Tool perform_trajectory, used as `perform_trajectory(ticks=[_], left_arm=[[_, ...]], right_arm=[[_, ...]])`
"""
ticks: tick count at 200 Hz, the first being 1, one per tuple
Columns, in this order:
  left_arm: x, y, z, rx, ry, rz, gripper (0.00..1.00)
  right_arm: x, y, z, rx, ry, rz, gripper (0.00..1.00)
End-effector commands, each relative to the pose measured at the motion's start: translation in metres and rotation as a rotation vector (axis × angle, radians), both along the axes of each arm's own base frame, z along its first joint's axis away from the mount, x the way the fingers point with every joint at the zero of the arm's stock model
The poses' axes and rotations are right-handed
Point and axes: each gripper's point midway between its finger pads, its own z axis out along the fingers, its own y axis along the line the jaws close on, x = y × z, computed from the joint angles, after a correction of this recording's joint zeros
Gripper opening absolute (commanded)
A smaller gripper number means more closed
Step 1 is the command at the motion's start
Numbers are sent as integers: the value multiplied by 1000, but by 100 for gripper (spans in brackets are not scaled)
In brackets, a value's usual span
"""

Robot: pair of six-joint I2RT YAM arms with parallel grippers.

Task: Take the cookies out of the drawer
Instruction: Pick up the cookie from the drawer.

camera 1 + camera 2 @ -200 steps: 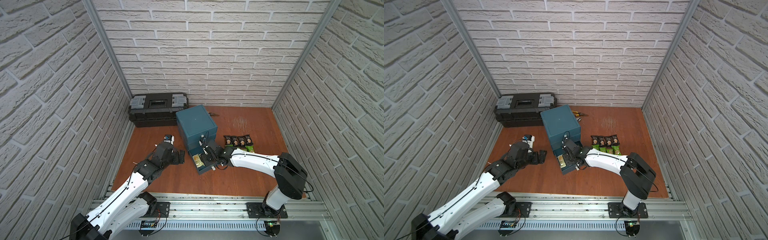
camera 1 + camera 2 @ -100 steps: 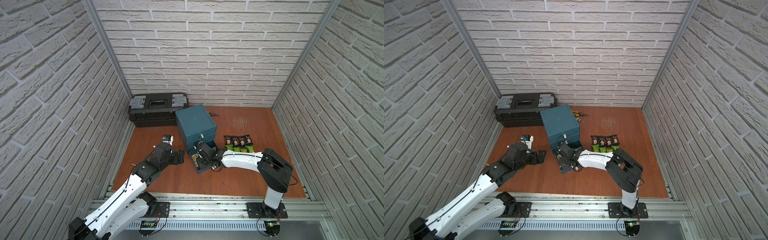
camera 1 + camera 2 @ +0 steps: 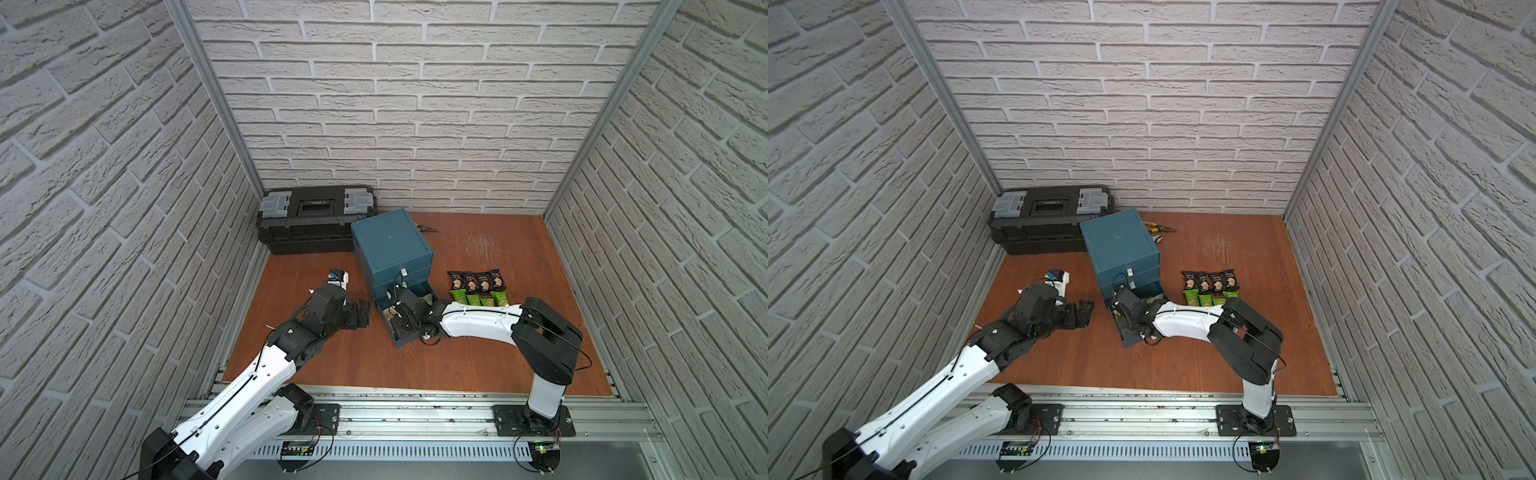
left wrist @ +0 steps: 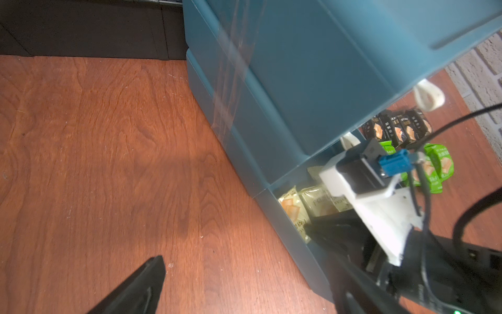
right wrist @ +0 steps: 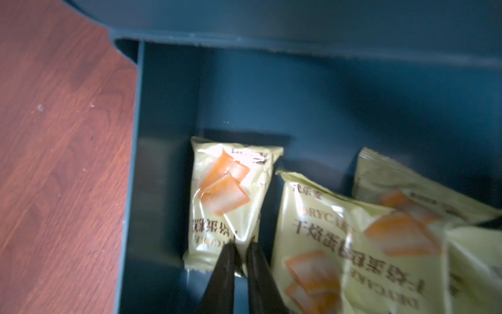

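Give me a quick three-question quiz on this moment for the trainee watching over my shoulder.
1. True or false: the right gripper is pinching a cream packet inside the open bottom drawer.
2. What two colours are the packets on the table beside the blue drawer cabinet?
3. Multiple choice: the left gripper is (a) inside the drawer, (b) over bare table beside the cabinet, holding nothing, (c) on the black toolbox.

Key
1. True; the fingertips close on the wrapper's edge.
2. Black, the far row, and green, the near row.
3. b
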Motion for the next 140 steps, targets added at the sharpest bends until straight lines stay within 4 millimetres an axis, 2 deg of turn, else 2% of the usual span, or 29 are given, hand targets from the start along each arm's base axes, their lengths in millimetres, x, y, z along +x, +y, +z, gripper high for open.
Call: perform_trajectory(ticks=[1,38,85,119,140], left_arm=[[4,-1,7,-11,-33,-3,99],[6,-4,8,-18,-31,-8,98],[6,-6,13,-28,-37,-15,98],[7,-12,28,-44,-67,-44,98],[5,-24,40,-68,-96,-101,98]], right_arm=[[0,-9,27,-5,-59,-9,10],[1,-16,52,-5,-102,-13,4],[-2,-33,68,-30,-132,-28,2],[-6,-40,85,0,-147,-34,2],[-10,-42,99,46,-148,-27,2]])
